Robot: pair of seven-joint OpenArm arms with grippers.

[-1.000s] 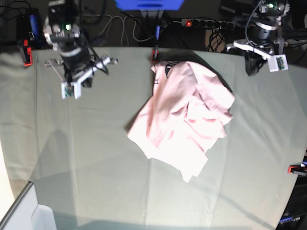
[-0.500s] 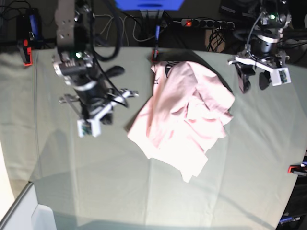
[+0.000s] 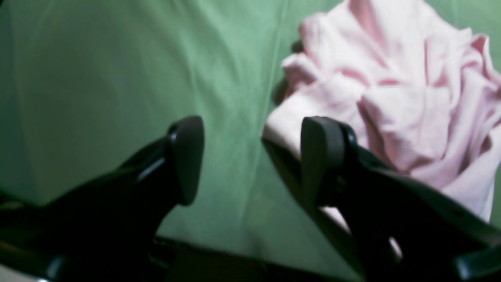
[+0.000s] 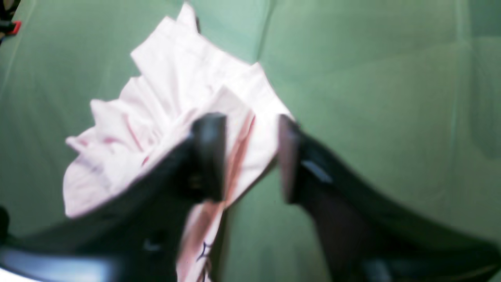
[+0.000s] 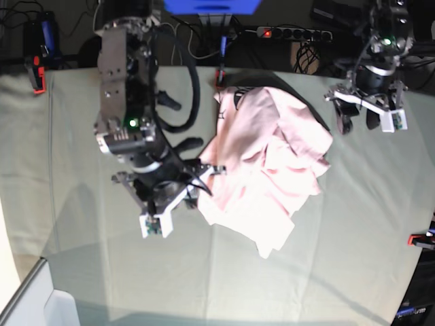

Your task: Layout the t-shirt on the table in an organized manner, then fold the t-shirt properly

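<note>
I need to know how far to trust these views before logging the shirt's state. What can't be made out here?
- Printed lettering on the t-shirt: base view, mostly folded under the crumpled fabric.
- Whether the right claw touches the shirt: right wrist view, motion-blurred; base view, arm covers it.
- Shirt's near edge: left wrist view, behind a finger of the open left claw.
- Table corners: base view, cut off.

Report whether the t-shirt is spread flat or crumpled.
Crumpled: the t-shirt lies bunched in overlapping folds on the table, not laid out.

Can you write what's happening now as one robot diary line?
t-shirt: crumpled on table | right gripper: open at shirt edge | left gripper: open beside shirt | nothing held
</note>
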